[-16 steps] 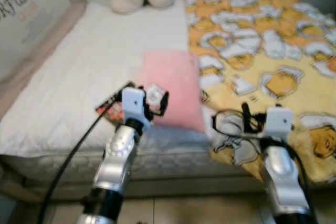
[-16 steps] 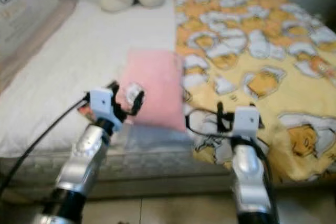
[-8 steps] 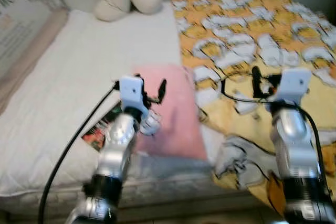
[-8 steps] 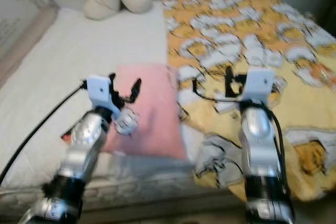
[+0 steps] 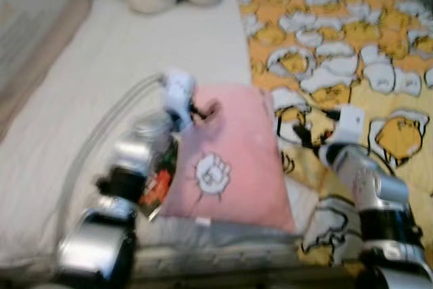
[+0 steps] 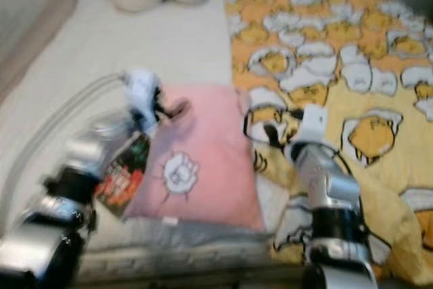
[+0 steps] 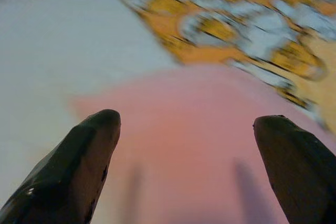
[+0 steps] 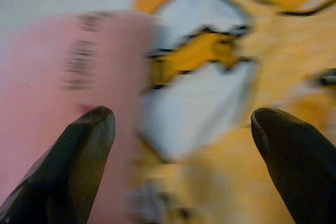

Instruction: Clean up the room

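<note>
Both arms reach forward over the bed (image 5: 101, 65). Left pincer (image 7: 186, 124) spread wide above pink pillow (image 5: 230, 160), which lies mid-bed beside yellow blanket (image 5: 365, 52). Right pincer (image 8: 184, 124) spread wide over the pillow–blanket edge

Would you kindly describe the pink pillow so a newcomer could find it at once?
On the white quilted bed, look near the front edge, just left of the yellow-orange cartoon blanket. The flat pink rectangular pillow lies there, the bed's sole pink thing, bearing a small white drawing.
</note>
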{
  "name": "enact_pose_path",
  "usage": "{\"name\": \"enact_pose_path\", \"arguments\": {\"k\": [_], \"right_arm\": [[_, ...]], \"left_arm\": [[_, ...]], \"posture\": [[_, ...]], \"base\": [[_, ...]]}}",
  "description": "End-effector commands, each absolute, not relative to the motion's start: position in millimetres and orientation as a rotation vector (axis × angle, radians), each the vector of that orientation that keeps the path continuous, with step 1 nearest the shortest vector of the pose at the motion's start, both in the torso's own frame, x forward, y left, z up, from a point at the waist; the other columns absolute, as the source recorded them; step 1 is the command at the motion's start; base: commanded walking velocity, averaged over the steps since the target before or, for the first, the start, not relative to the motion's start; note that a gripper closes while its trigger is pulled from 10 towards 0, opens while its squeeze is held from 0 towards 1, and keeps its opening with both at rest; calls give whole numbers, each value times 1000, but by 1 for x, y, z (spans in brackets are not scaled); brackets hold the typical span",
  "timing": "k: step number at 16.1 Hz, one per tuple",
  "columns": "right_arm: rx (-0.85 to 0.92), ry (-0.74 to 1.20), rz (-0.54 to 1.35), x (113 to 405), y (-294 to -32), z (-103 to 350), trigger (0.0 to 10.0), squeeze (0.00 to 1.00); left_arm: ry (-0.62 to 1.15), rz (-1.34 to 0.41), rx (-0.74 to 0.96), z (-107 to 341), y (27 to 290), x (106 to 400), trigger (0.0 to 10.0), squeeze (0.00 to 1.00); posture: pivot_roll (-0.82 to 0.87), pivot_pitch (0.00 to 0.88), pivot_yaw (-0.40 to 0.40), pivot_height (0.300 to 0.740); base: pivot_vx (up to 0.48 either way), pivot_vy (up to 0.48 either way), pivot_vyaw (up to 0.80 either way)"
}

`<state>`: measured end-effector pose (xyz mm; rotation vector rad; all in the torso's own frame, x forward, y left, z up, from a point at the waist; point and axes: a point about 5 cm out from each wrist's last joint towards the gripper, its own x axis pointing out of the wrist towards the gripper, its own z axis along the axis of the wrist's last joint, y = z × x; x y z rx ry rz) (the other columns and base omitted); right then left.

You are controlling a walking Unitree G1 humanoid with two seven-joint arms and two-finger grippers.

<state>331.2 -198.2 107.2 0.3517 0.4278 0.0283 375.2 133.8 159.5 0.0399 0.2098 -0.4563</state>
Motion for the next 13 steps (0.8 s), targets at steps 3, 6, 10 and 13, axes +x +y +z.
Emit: {"name": "enact_pose_path", "arguments": {"k": [3,6,10,13], "right_arm": [[455,455,42,333,-192,101,10000,0],[382,487,26,321,-189,98,10000,0],[362,515,-24,311,-192,86,10000,0],[384,544,-43,302,-195,78,10000,0]], "left_arm": [[260,-404,25,167,156,383,10000,0],[308,-445,-32,160,157,375,10000,0],[440,-422,-179,121,152,369,10000,0],[492,-434,-237,110,148,363,10000,0]], "posture": [[-172,0,86,740],[-162,0,79,740],[-161,0,73,740],[-171,0,76,740]], "base": [[0,0,0],[0,0,0],[0,0,0],[0,0,0]]}}
